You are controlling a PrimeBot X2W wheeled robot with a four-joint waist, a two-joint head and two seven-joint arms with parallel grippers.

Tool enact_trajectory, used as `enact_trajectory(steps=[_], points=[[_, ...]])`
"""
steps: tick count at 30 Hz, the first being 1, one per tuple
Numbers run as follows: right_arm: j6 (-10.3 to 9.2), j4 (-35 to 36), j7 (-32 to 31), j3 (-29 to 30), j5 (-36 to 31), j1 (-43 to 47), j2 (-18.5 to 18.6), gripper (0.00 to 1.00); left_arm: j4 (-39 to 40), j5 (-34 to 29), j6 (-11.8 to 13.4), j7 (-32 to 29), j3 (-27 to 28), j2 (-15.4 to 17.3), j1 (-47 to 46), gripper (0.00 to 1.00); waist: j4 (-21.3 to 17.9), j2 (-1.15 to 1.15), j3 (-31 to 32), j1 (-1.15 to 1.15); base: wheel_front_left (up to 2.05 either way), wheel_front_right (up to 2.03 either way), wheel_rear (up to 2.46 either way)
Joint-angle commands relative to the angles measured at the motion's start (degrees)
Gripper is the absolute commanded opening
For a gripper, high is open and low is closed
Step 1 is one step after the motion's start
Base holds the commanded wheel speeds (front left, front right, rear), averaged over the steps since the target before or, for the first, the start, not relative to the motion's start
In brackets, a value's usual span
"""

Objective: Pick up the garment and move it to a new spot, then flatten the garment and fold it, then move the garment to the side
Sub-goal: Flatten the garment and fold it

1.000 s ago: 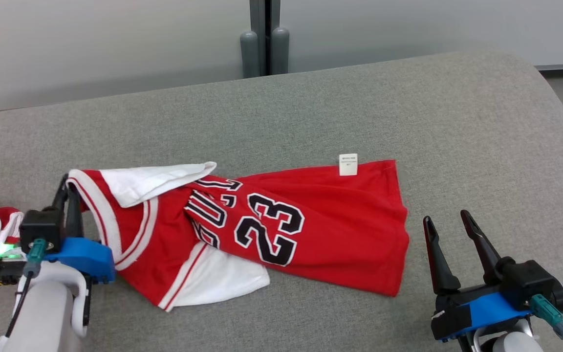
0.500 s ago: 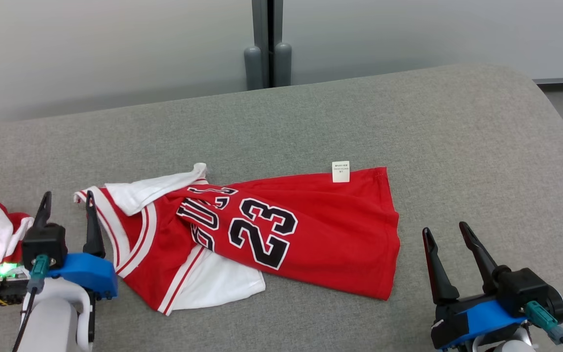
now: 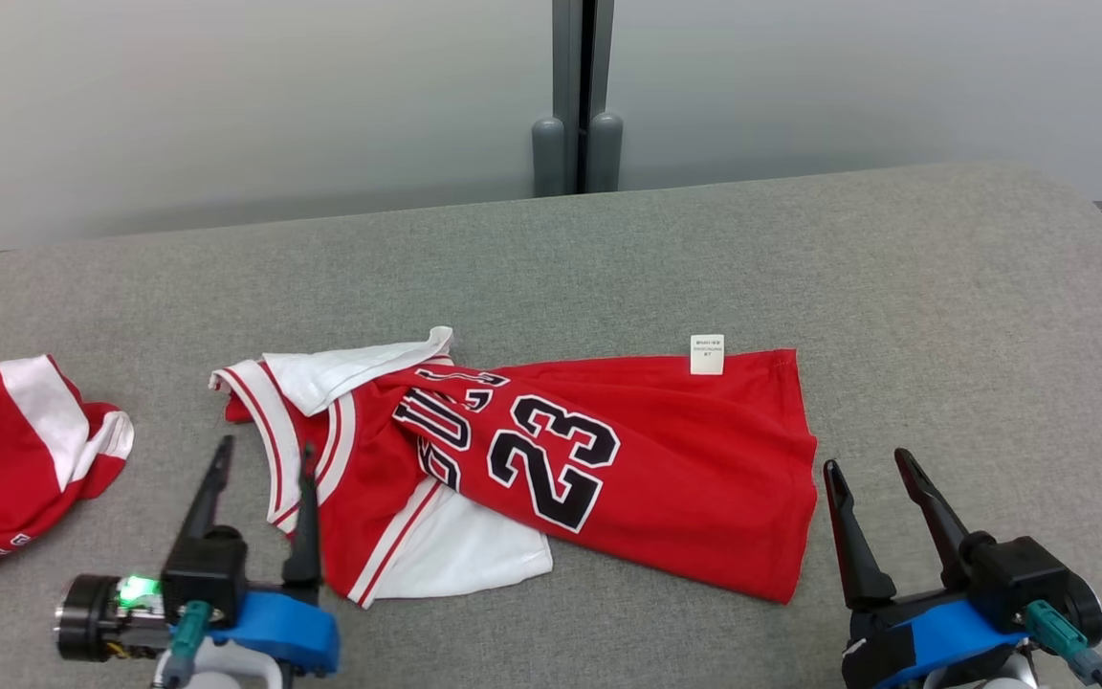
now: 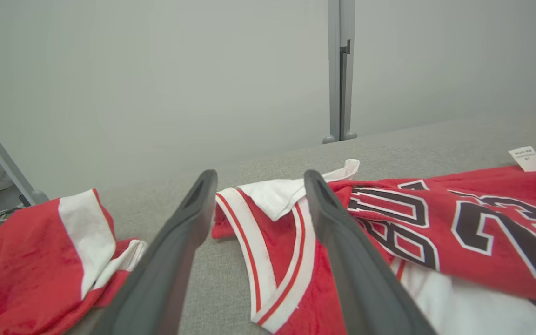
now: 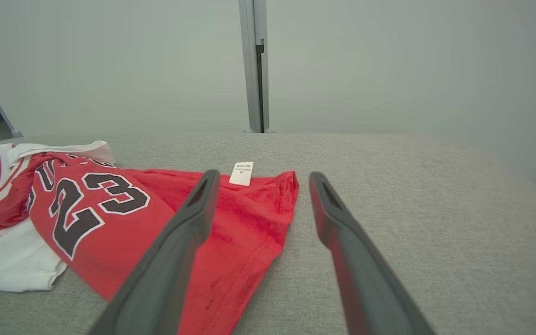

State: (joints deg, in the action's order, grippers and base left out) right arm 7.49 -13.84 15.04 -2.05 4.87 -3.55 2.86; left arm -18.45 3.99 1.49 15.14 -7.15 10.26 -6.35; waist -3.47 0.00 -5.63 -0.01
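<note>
As seen from above, garment (image 3: 685, 478): red, crumpled, lying in the middle of grey bench (image 3: 895, 287).
Left end effector (image 3: 265, 446): spread, empty, beside striped edge.
Right end effector (image 3: 867, 459): spread, empty, near hem.

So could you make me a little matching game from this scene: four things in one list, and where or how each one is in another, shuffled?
1. red jersey numbered 23
2. small white label
3. crumpled red-and-white cloth
4. right claw

A. far left of the grey fabric surface
B. open, empty, just right of the jersey's hem
C. spread mid-surface
D. on the jersey's far edge

Pairs: 1-C, 2-D, 3-A, 4-B.
</note>
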Motion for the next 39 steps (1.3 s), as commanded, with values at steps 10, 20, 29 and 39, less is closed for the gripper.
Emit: enact_trajectory(steps=[10,20,29,39], points=[[0.01,0.0,0.2,-0.4,0.1,-0.7,0.1,1.00,-5.8,-3.8,-5.6,0.0,-9.3,-3.2,-1.7,1.00,-1.4,0.00,-0.9,0.01,0.00,0.00,0.00],[0.01,0.1,0.2,0.0,0.9,-1.2,0.1,1.00,-14.6,-5.6,-7.9,0.0,-17.5,-4.4,-4.0,1.00,-4.0,0.00,-2.4,0.01,0.00,0.00,0.00],[0.01,0.4,0.2,-0.1,1.4,-2.0,0.1,1.00,-21.9,-6.3,-8.3,0.0,-21.1,-4.6,-8.1,1.00,-5.4,0.00,-3.7,0.01,0.00,0.00,0.00],[0.01,0.3,0.2,0.8,1.1,-1.7,0.1,1.00,-30.2,-5.1,-7.5,-0.3,-21.8,-5.2,-11.5,0.00,-5.8,0.00,-4.2,0.01,0.00,0.00,0.00]])
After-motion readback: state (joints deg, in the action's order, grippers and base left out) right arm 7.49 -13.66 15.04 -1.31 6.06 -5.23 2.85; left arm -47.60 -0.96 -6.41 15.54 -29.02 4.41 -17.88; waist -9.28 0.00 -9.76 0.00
